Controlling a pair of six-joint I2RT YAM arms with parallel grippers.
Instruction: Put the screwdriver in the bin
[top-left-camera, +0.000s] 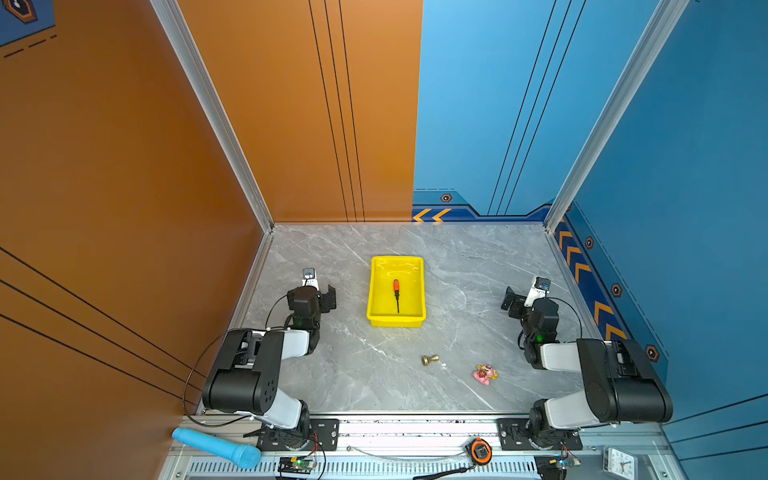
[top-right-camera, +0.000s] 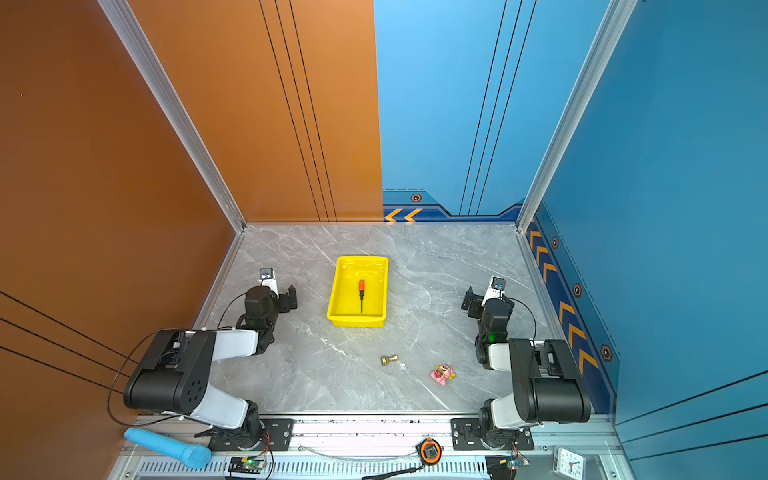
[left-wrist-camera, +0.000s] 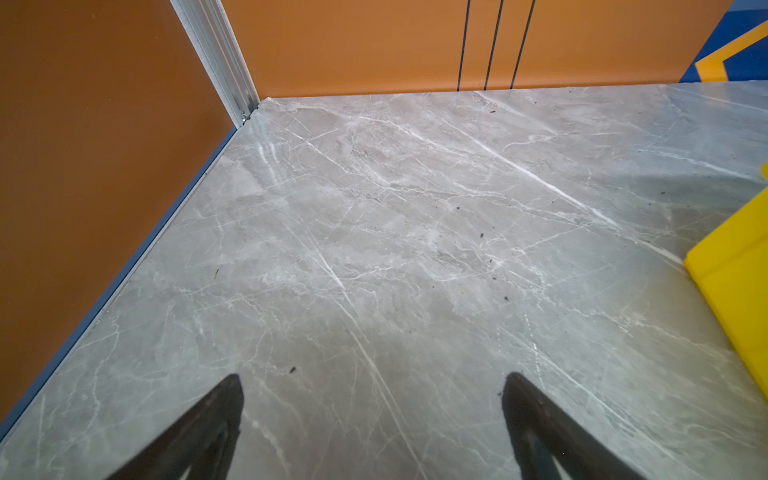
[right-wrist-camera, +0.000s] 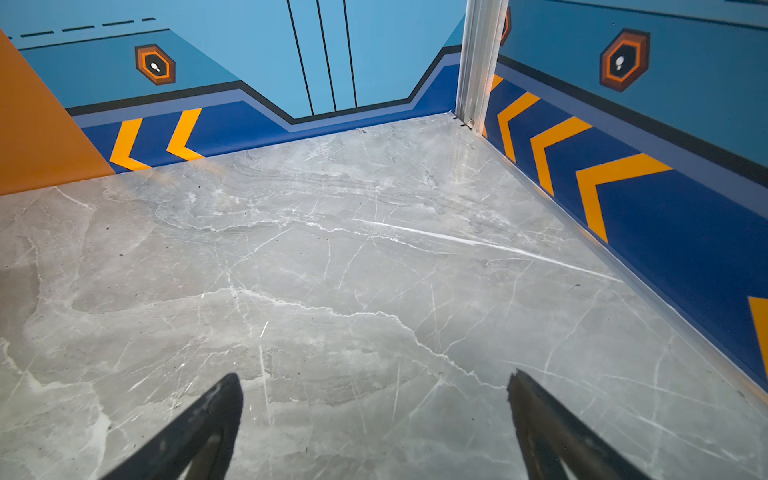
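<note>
Left gripper (left-wrist-camera: 372, 378): its fingers (left-wrist-camera: 216, 415) stand wide apart with nothing between them; only bare table (left-wrist-camera: 374, 249) lies under them.
Right gripper (right-wrist-camera: 375, 374): its fingers (right-wrist-camera: 540, 415) are spread just as wide and are empty too, over bare table near the blue corner.
Screwdriver (top-left-camera: 396, 293): it lies flat on the floor of the bin, roughly in the middle. The orange handle points to the back wall and the thin shaft to the front. Nothing touches it.
Bin (top-left-camera: 395, 322): the yellow tray sits on the table between the two arms, apart from both grippers. A corner of it shows at the edge of the left wrist view.
Progress: judging from how things lie, the placing is done and the release is complete. At most, parking the arms is left.
Left arm (top-left-camera: 249, 374): folded back on itself near its base, with the wrist low and to the left of the bin.
Right arm (top-left-camera: 615, 382): folded the same way on the right side, well apart from the bin.
Elsewhere: a brass knob (top-left-camera: 430, 359) and a pink toy (top-left-camera: 485, 374) lie on the table in front of the bin, untouched.
</note>
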